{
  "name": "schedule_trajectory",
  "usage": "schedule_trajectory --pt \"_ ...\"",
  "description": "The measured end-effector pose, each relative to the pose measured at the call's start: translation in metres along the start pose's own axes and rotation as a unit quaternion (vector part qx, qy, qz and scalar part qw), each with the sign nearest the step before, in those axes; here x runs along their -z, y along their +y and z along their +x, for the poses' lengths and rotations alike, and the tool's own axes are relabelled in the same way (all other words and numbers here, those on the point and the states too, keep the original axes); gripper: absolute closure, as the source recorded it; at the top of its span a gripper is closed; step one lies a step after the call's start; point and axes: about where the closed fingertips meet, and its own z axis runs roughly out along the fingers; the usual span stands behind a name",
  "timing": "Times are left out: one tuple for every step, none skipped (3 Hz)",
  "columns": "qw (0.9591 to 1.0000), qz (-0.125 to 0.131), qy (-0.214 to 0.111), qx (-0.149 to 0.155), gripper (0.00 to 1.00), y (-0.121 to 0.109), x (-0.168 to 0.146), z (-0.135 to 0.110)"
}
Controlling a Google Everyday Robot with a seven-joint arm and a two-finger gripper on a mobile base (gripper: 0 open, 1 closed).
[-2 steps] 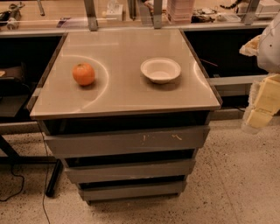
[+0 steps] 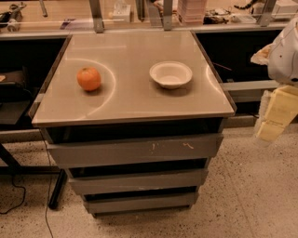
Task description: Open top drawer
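Grey top drawer (image 2: 135, 149), long axis crosswise, lies lower-left of my gripper (image 2: 278, 111), whose jaws are fully open.

an orange (image 2: 88, 78) sits on the left half of the desk (image 2: 135, 100), and a small white bowl (image 2: 171, 74) stands upright on the right half, well apart from it. low down are two narrow grey drawers, the middle drawer (image 2: 137, 182) and the bottom drawer (image 2: 139, 202) just beneath it. the floor (image 2: 251, 195) is pale and speckled. a thin black cable (image 2: 45, 195) trails over it at the left, near a dark slanted leg (image 2: 57, 188). behind runs a wooden bench (image 2: 70, 14) with metal posts (image 2: 96, 14) and clutter i can't make out.
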Motion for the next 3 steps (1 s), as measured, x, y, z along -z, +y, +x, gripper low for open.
schedule_trajectory --pt "0.9998 -0.014 -0.014 -0.004 0.0 0.003 -0.038 -0.004" --pt "0.9987 -0.035 -0.037 0.0 0.0 0.0 -0.089 -0.004" --pt "0.9987 -0.035 -0.037 0.0 0.0 0.0 -0.089 -0.004"
